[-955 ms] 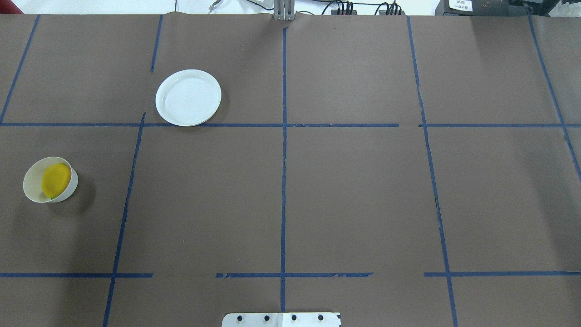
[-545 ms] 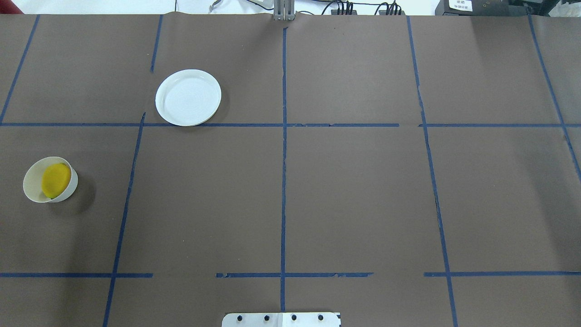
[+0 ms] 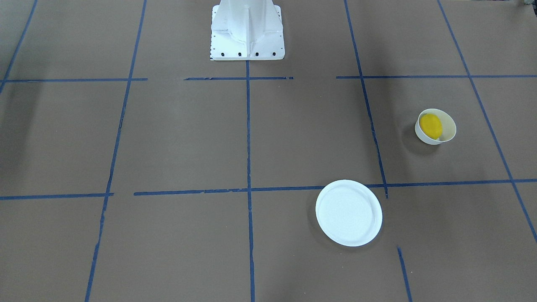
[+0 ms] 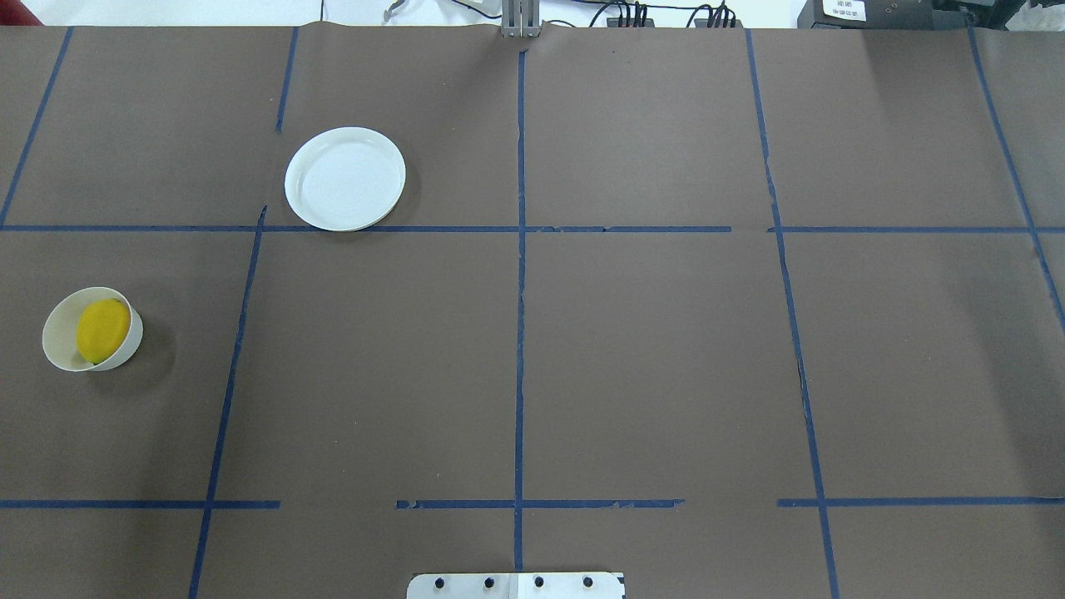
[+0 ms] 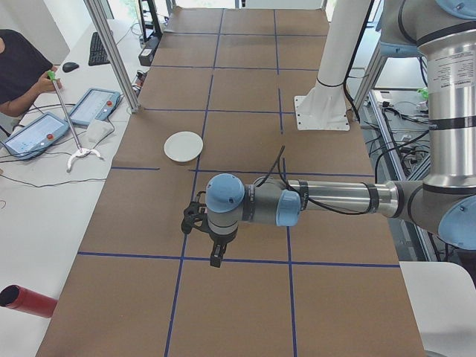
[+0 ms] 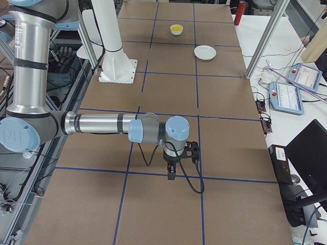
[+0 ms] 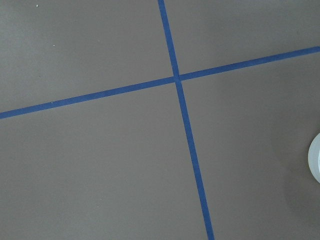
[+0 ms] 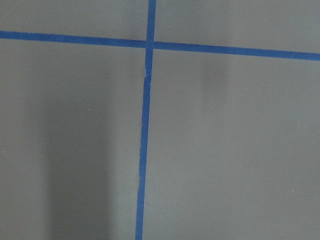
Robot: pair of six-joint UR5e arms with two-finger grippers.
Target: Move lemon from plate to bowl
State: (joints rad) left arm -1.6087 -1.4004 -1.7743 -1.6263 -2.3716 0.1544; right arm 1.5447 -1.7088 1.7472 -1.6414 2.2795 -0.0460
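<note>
Seen from overhead: lemon point(image 4: 103, 330) lying inside the bowl point(image 4: 56, 348), resting toward the bowl's 3 o'clock wall. At the 9 o'clock side of the table point(image 4: 649, 358), the bowl, standing on brown paper crossed by blue tape lines point(image 4: 519, 333). At about 11 o'clock from the table's middle, the plate point(image 4: 345, 179), toward 2 o'clock from the bowl and well apart from it, with its 6 o'clock rim over a tape line. At 6 o'clock, the robot's white base plate point(image 4: 516, 585).

Visible only from the table's ends: left gripper point(image 5: 216, 256), pointing straight down, hanging well above the paper near a tape line at the end of a level, outstretched forearm. Fingers small and dark there; cannot tell whether spread or pressed together. Same for the right gripper point(image 6: 171, 173): pointing down near a tape line, well apart from bowl and plate, which lie far off toward 12 o'clock in that view. Cannot tell whether its fingers are spread or pressed together.

In the left wrist view, only paper, a tape crossing and a white sliver point(image 7: 316, 159) at the 3 o'clock edge, too little to tell which dish. In the right wrist view, paper and a tape crossing near 12 o'clock.
</note>
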